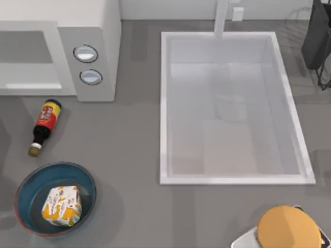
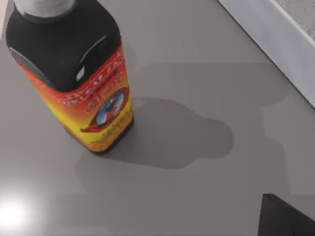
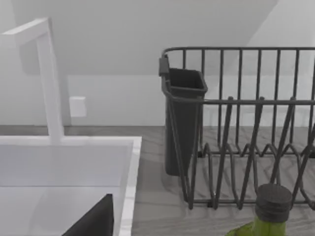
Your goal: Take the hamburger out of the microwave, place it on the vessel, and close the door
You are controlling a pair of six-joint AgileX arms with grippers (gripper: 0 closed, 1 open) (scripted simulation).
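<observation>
From above, the hamburger (image 1: 62,205) is seen lying in the vessel (image 1: 31,182) at the surface's (image 1: 129,155) front left, near the microwave (image 1: 98,31), whose door (image 1: 28,54) is open; a sauce bottle (image 2: 78,78) is shown in the left wrist view; a dish rack (image 3: 246,128) and sink (image 3: 64,162) are shown in the right wrist view; the jaws' state cannot be told.

Paper-wrapped hamburger (image 1: 62,205) in glossy vessel (image 1: 26,187); matt grey table (image 1: 129,155).

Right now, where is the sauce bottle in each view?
Top view: sauce bottle lies left, between microwave and vessel.
Left wrist view: sauce bottle close up, lying on the table.
Right wrist view: faces sink and dish rack instead.
Shared landmark: grey table.
</observation>
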